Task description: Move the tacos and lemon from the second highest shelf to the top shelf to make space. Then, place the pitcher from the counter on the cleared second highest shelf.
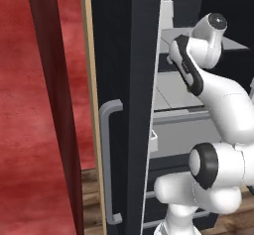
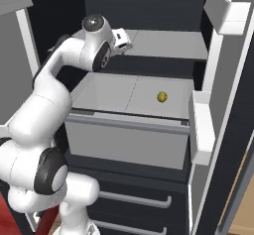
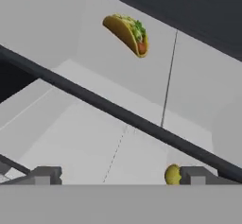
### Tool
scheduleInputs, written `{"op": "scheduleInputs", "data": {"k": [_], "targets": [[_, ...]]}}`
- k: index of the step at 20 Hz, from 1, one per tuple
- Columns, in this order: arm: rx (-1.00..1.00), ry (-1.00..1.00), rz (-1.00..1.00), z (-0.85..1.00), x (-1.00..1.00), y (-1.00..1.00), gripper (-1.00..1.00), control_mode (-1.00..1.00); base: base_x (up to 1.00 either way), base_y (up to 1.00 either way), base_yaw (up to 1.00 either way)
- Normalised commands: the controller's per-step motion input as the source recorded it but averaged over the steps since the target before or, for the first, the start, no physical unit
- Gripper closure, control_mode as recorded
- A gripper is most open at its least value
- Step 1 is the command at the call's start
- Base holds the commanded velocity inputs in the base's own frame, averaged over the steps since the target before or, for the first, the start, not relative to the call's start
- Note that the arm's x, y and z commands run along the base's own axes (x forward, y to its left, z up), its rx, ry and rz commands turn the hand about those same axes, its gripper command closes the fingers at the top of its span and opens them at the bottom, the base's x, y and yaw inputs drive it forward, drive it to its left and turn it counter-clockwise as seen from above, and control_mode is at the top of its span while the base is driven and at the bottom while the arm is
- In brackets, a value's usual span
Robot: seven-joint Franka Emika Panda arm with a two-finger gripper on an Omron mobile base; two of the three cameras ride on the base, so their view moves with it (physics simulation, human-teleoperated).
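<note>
Fingers (image 3: pixel 47 175) stand wide apart and carry nothing. In the right base view the hand sits at the left end of the top shelf (image 2: pixel 168 43), inside the open fridge.

Task items: the lemon (image 2: pixel 162 97) lies on the second shelf (image 2: pixel 104 92), right of centre, well apart from the hand. In the hand view it shows just beside the right finger tip. The taco (image 3: pixel 127 33) lies on a grey panel beyond a dark bar. I judge that panel to be the top shelf, though the tilt of the hand view leaves some doubt.

Step in hand, as judged: the taco is moved and the lemon is next. That calls for the hand to drop below the top shelf, travel right, and close around a small round fruit that may roll away if nudged.

Surfaces: both shelves are flat, light grey and bare apart from these items. The second shelf has a thick pale front rail.

Room: fridge walls are dark. A white door bin (image 2: pixel 203 125) hangs at the right, and drawers (image 2: pixel 134 199) sit below. A grey door handle (image 1: pixel 110 159) and a red wall (image 1: pixel 30 105) show at the left.
</note>
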Motion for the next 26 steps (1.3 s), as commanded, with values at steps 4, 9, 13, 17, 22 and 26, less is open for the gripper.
{"op": "scheduleInputs", "data": {"k": [4,9,13,17,22,26], "targets": [[0.05,0.00,-0.34,-0.37,-1.00,-0.49,-1.00,-1.00,0.00,0.00,0.00],[0.10,0.01,-0.33,-0.40,-1.00,-0.55,-1.00,-1.00,0.00,0.00,0.00],[0.15,0.04,-0.13,-0.30,-0.86,-0.51,-1.00,-1.00,0.00,0.00,0.00],[0.15,0.03,-0.06,-0.37,-0.20,-0.16,-1.00,-1.00,0.00,0.00,0.00],[0.12,0.00,-0.11,-0.39,0.02,0.00,-1.00,-1.00,0.00,0.00,0.00],[0.07,0.01,-0.13,-0.27,0.27,-0.03,-1.00,-1.00,0.00,0.00,0.00]]}}
